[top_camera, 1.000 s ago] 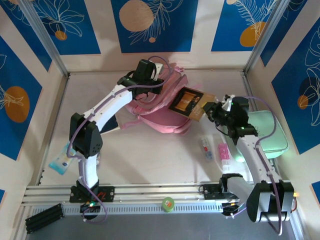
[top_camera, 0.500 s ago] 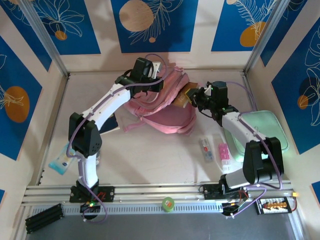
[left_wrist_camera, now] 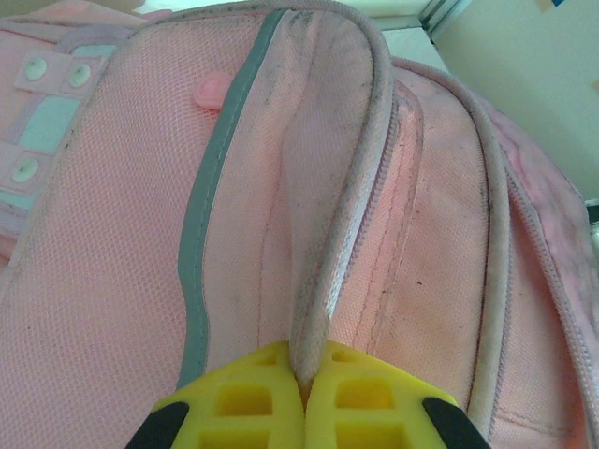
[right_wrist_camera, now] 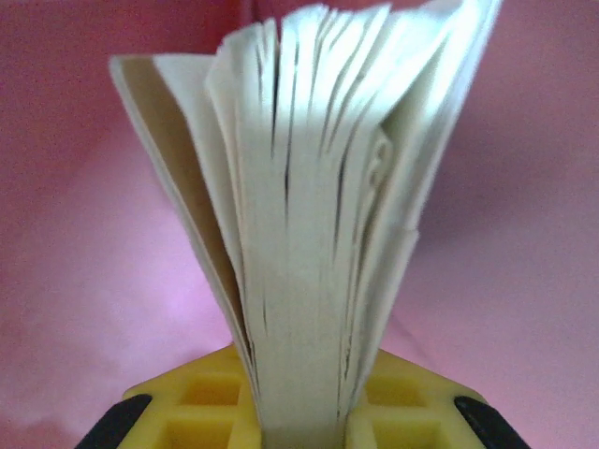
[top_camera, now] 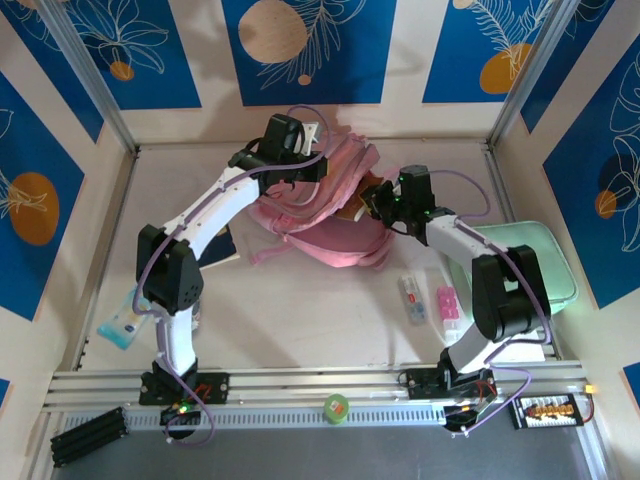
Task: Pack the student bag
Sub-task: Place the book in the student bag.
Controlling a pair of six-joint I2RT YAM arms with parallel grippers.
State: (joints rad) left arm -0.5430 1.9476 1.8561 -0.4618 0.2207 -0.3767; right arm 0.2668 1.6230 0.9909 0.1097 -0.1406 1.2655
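Seen from above, the student bag, a soft pink backpack, lies on its side in the upper middle of the frame, on a pale table walled by blue and cream panels. Both arms reach up to it.

The left gripper meets the bag at its upper edge. In the left wrist view its yellow fingers are pressed fully together at the bottom of the frame. They pinch a thin piped fabric edge that rises from them between two zip lines. Pink mesh fabric spreads to either side, and mint patches with snaps sit at the upper left.

The right gripper comes in from the right side of the bag. It is clamped narrowly on a book, whose brown cover corner shows at the bag's right edge. In the right wrist view the fingers grip the book near its lower edge. The cream pages fan upward, with pink fabric all round them. The book appears to be partly inside the bag, though the opening itself is hard to make out.

A mint-green case lies at the right of the frame, behind the right arm. Small white and pink packets lie just left of it. A blue and white packet lies at the lower left.
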